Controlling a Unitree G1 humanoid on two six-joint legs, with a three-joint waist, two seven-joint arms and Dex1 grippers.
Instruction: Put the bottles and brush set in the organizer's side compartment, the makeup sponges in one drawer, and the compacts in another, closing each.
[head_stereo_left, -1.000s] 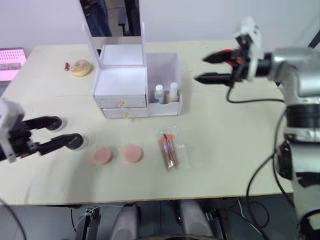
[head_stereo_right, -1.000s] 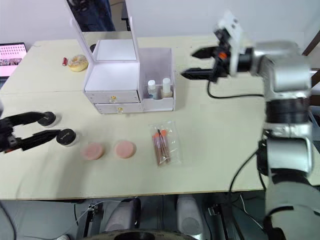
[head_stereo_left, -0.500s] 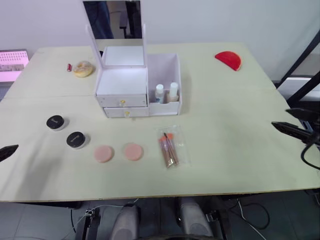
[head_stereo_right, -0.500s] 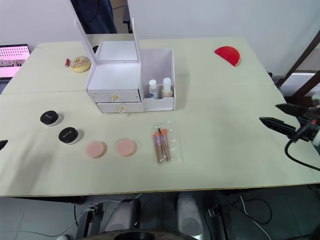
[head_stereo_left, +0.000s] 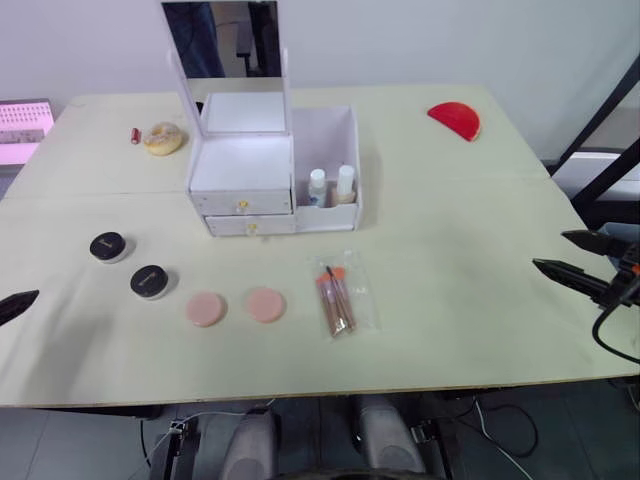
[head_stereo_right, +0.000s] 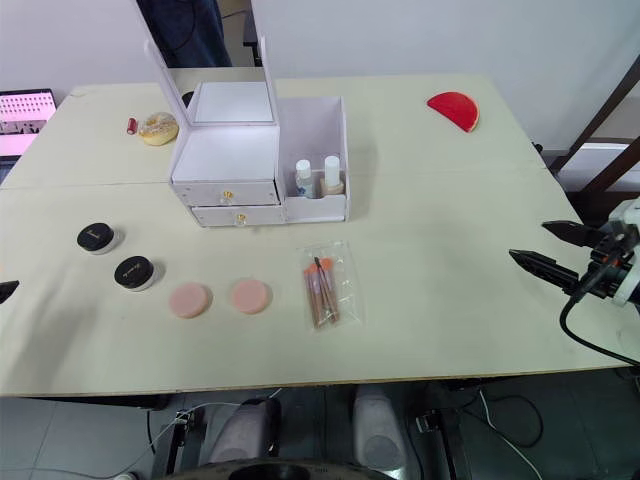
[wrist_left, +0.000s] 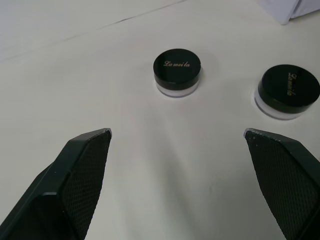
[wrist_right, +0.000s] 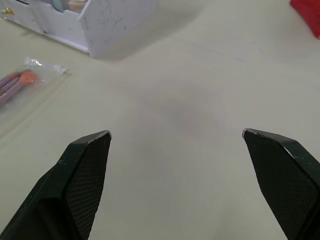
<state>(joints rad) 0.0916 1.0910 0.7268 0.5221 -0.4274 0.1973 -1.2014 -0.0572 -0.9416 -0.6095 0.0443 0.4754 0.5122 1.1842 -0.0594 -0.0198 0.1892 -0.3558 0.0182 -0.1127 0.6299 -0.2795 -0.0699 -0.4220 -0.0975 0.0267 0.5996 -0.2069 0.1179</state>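
Observation:
The white organizer (head_stereo_left: 245, 175) stands mid-table with its mirror upright and both drawers pushed in. Two bottles (head_stereo_left: 318, 187) (head_stereo_left: 345, 184) stand in its side compartment (head_stereo_left: 330, 135). In front of it lies the brush set (head_stereo_left: 340, 297) in its clear pouch. Two pink makeup sponges (head_stereo_left: 206, 308) (head_stereo_left: 265, 304) lie left of the pouch. Further left sit two black-lidded compacts (head_stereo_left: 108, 246) (head_stereo_left: 149, 281). My left gripper (wrist_left: 177, 132) is open at the table's left edge, short of the compacts. My right gripper (head_stereo_left: 551, 252) is open and empty at the right edge.
A red half-circle piece (head_stereo_left: 455, 119) lies at the back right. A yellowish puff (head_stereo_left: 163, 136) and a small red item (head_stereo_left: 134, 134) sit at the back left. A pink-lit screen (head_stereo_left: 22, 125) stands off the table's left end.
Both arms have drawn back. The right gripper left the spot beside the side compartment for the right edge. The left gripper moved off the compacts to the left edge.

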